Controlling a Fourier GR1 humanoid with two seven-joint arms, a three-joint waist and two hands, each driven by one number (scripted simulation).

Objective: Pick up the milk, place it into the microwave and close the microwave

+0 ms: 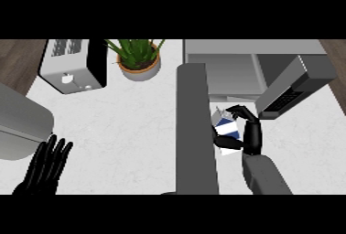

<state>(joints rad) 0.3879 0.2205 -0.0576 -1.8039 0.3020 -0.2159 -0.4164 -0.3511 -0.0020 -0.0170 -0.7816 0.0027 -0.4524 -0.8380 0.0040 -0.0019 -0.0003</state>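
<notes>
Counter (128, 132): white, marbled, with wood floor (17, 57) showing at the far corners.
Far left: toaster (74, 66), then a potted plant (138, 57).
Far right: grey microwave (229, 68), cavity open, with its long door (196, 132) swung out toward the near edge.
Left edge: rounded grey object (20, 123), kind unclear.
Milk (226, 124): blue-and-white carton, just right of the door and just near of the cavity, outside it.
Right hand (249, 132): fingers curled round the milk.
Left hand (46, 167): near left, fingers straight, resting.
</notes>
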